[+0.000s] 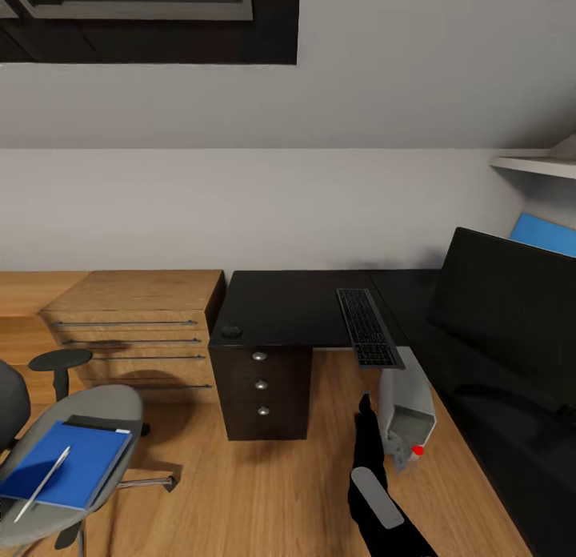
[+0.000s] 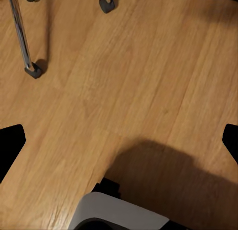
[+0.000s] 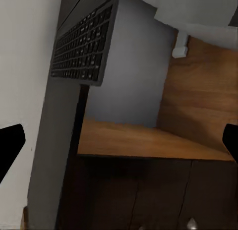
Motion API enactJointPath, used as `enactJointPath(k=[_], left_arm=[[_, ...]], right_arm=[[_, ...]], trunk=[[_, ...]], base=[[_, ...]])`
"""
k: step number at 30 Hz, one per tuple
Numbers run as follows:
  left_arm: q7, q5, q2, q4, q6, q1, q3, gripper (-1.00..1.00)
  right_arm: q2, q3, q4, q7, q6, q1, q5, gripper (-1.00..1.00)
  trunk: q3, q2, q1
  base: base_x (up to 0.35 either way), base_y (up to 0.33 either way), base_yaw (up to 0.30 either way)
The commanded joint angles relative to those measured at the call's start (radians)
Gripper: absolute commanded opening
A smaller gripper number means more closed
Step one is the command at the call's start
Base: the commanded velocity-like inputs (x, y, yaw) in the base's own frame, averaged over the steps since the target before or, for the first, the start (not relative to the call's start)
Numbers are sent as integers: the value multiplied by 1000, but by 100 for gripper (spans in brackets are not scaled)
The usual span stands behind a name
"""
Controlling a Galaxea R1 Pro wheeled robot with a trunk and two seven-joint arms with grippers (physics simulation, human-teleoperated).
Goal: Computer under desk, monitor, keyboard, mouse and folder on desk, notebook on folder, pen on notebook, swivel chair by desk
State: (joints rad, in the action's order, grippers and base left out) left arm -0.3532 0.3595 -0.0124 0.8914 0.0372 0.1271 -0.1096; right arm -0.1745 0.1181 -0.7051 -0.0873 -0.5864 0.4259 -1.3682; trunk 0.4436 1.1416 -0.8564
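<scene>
- the desk [image 1: 296, 305] is sitting against the back wall, glossy black top, drawer stack with silver knobs under its left end.
- the keyboard [image 1: 368, 326] is lying near the inner corner of the desk and its near end is poking out past the front edge, hanging over the floor.
- the mouse [image 1: 231, 331] is sitting right at the front left corner of the desk, well apart from the keyboard.
- the monitor [image 1: 512, 301] is standing on the right wing of the desk, black face toward the room.
- the computer [image 1: 406, 417] is sitting on the floor just below the keyboard's overhang, close beside the right wing's edge.
- the swivel chair [image 1: 76, 461] is off at the lower left, carrying the folder [image 1: 68, 465] with the pen [image 1: 42, 485] lying across it; a dark sliver at the folder's far edge is probably the notebook [image 1: 96, 422].
- the wood floor [image 1: 264, 485] between chair and drawers is looking wide open.
- right gripper [image 1: 366, 403] is pointing up just beside the computer, and in the right wrist view its fingers [image 3: 11, 146] are spread apart, gripping nothing.
- in the left wrist view the left fingers [image 2: 10, 145] are also spread wide over the floor near the chair's castors.
</scene>
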Motion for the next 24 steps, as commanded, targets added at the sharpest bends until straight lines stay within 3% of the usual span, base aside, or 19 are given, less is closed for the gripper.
enactJointPath(k=[1,4,5,8,9,13,14,19,24], left_arm=[[-6,10,1,1,4,0,-3,100],[-6,10,0,1,4,0,-3,100],[-7,10,0,1,4,0,-3,100],[-8,10,-1,1,3,0,-3,100],[-8,10,-1,1,2,0,-3,100],[-9,10,0,1,2,0,-4,100],[-9,10,0,1,1,0,-4,100],[-9,11,0,1,2,0,-3,100],[-12,12,0,1,4,0,-3,100]], right_arm=[[0,28,10,-9,-5,0,-9,100],[0,100,48,-12,-6,-1,3,100],[0,146,78,-16,-8,-2,20,100],[0,203,126,-26,-10,-4,61,100],[0,229,161,-34,-11,-4,98,100],[0,256,245,-45,-13,-5,187,100],[0,263,289,-48,-13,-5,235,100],[6,269,411,-51,-14,-6,345,100],[85,272,506,-55,-16,-8,375,100]], trunk=[[-2,-7,4],[-12,-28,15],[-15,-35,19],[-24,-56,31],[-27,-63,35],[-40,-91,50],[-43,-98,54],[-59,-133,73],[-74,-168,92]], base=[[-18,0,0],[-11,0,0],[-6,0,0],[-4,0,0],[-2,0,0],[-1,0,0],[0,0,0],[0,0,0],[0,0,0]])
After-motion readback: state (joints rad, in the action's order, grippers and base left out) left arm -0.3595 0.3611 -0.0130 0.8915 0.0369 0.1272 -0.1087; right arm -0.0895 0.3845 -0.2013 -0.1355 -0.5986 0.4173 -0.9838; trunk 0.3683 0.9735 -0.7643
